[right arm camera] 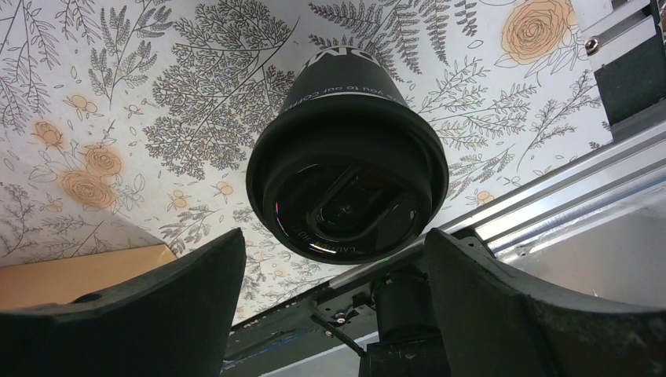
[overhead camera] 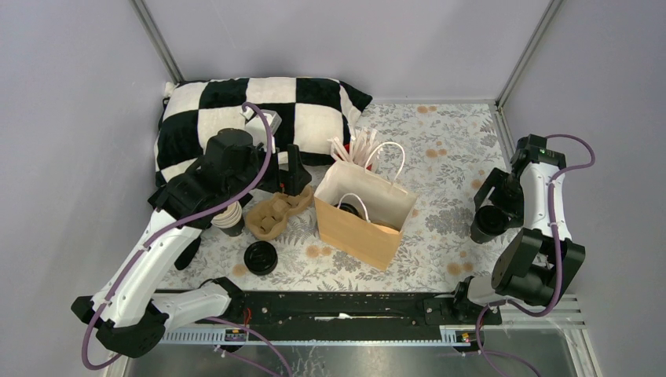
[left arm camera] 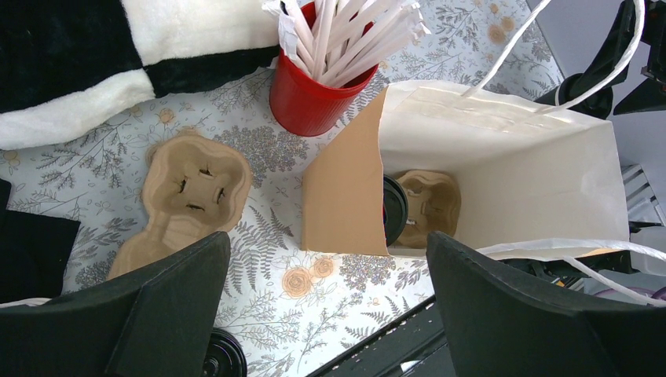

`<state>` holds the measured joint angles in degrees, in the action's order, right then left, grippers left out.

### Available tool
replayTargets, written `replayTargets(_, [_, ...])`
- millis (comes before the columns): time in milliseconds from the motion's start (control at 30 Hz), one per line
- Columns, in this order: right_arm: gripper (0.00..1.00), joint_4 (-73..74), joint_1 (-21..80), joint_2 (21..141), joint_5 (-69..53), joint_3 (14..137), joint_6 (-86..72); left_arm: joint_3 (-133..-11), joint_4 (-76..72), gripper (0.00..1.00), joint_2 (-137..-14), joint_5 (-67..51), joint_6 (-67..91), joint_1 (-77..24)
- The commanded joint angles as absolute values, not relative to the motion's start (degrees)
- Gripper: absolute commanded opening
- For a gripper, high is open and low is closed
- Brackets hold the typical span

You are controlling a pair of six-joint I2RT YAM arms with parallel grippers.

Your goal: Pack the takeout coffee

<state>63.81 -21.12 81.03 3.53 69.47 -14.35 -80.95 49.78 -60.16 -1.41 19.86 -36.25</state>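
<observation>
Spare moulded brown pulp carrier lies on table, far left. Left gripper: fingers spread, nothing between, hovers beside tall brown paper bag. First dark paper cup with black lid sits inside bag, in second pulp carrier. Second dark paper cup with round black plastic lid stands upright on table far right, well apart from bag. Right gripper: released, fingers either side of this cup, gaps showing. Judgement: right arm nearer; cup axis vertical; bag lies to its left.

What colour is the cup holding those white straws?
The straw cup is bright red; the left wrist view shows it best.
</observation>
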Motion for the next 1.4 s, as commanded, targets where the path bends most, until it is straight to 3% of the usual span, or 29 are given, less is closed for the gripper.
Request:
replayTargets(0, [0.89, 64.51, -21.42, 79.7, 3.8, 70.09, -14.33, -81.19, 47.27, 0.98, -60.12, -2.26, 19.34, -35.9])
replayTargets(167, [0.85, 63.55, -21.4, 80.91, 5.06, 69.4, -14.1, -81.2, 47.45, 0.99, -60.02, -2.15, 19.16, -35.95])
replayTargets(467, [0.88, 63.34, -21.45, 82.35, 8.76, 69.86, -14.42, -81.28, 47.65, 0.98, -59.92, -1.97, 18.98, -35.64])
replayTargets(700, [0.82, 62.67, -21.41, 83.19, 7.62, 69.87, -14.08, -80.88, 47.64, 0.98, -59.68, -1.99, 18.97, -35.51])
replayTargets(1133, [0.86, 61.09, -21.44, 83.93, 8.75, 68.22, -13.89, -80.68, 47.63, 0.98, -59.58, -1.96, 18.98, -35.27])
replayTargets(1367, [0.78, 61.66, -21.39, 83.94, 8.82, 68.96, -13.54, -80.86, 47.9, 0.98, -59.48, -1.78, 19.19, -35.07])
